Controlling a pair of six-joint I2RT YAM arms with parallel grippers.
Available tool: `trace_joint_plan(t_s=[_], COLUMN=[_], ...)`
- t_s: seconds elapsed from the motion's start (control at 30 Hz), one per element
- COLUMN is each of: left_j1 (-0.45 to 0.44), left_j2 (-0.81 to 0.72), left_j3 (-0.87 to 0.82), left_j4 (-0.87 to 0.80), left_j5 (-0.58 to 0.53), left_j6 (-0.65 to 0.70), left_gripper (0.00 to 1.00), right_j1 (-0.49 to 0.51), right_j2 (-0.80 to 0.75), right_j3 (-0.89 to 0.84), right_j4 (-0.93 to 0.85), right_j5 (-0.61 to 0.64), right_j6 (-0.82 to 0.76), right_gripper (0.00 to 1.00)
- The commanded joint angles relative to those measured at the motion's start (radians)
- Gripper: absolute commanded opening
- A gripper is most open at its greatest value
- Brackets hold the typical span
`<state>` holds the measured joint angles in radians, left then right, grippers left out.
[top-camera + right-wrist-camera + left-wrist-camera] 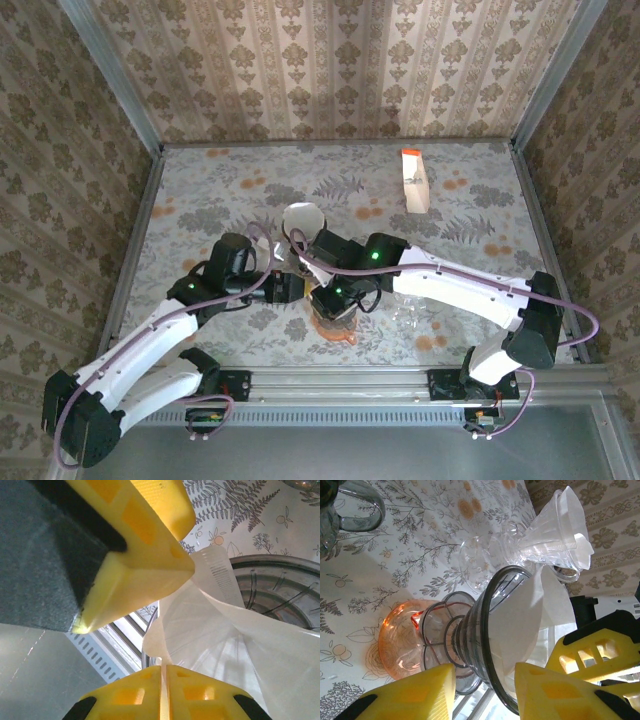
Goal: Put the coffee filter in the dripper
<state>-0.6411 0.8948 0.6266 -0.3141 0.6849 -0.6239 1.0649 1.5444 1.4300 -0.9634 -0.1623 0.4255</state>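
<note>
Pinching the coffee filter by its edge, the right claw is closed on the paper, which sits inside the dripper atop an orange glass base on the tabletop. The left claw flanks the dripper; I cannot tell whether it grips.

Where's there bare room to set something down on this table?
Far-left cloth, between the side rail and the left arm; far right, past the small carton. The middle is crowded: left arm, right arm and orange server.
</note>
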Motion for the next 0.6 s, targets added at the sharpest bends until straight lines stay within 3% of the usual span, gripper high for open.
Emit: trace_joint_plan(t_s=[0.0,0.3,0.57], left_j1=[-0.008,-0.009,-0.011], left_j2=[0.001,0.004,0.006], left_j3=[0.021,0.021,0.019], left_j4=[-0.016,-0.002,-0.003], left_j5=[0.013,0.011,0.008], left_j6=[0.024,0.018,0.016], left_gripper=[0.37,0.43,0.45], right_j1=[-0.008,-0.078,-0.124], right_j2=[-0.043,-0.133,-0.073], right_j3=[0.002,0.021,-0.010], right_j4=[0.011,-0.056,-0.054], right_j5=[0.037,0.205,0.186], right_j6=[0.004,0.016,0.012], right_gripper=[0.21,0.60,0.72])
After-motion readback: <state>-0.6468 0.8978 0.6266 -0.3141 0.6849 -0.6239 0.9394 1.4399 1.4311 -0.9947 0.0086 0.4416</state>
